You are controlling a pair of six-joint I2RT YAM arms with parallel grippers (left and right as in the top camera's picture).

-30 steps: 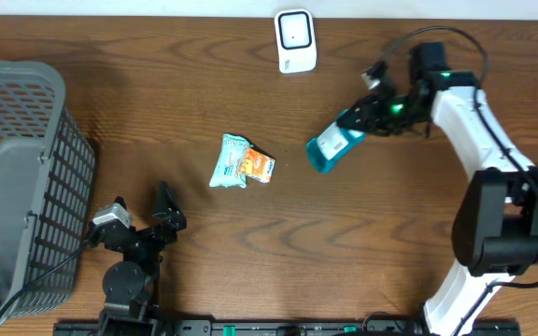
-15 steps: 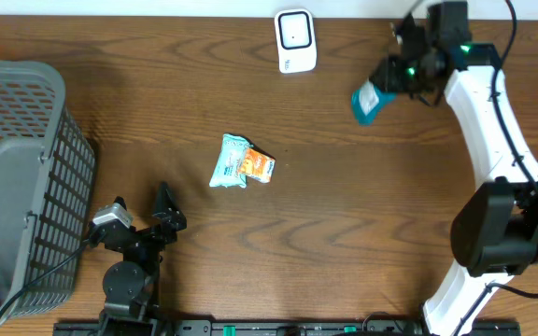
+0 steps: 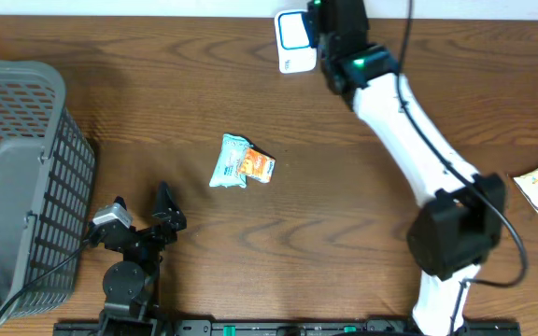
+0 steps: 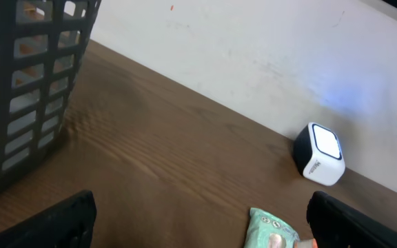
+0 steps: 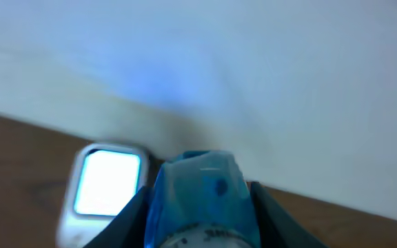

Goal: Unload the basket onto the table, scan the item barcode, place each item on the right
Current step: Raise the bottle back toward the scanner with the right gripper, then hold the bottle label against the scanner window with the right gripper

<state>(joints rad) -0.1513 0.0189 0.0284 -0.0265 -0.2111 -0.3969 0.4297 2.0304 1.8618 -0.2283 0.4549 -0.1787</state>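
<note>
Blue packet [image 5: 198, 184] clamped in right end effector [image 5: 202, 213] beside scanner [image 5: 105, 182]; left end effector [image 3: 140, 213] spread wide

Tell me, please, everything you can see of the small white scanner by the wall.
The scanner is a small white box with rounded corners, plastic by its look. A dark frame surrounds its pale, lit window, which faces upward at a slant. It stands on the wooden table close to the wall, where a bluish glow shows. The blue item in the right gripper hangs just beside it; whether they touch cannot be told.
</note>
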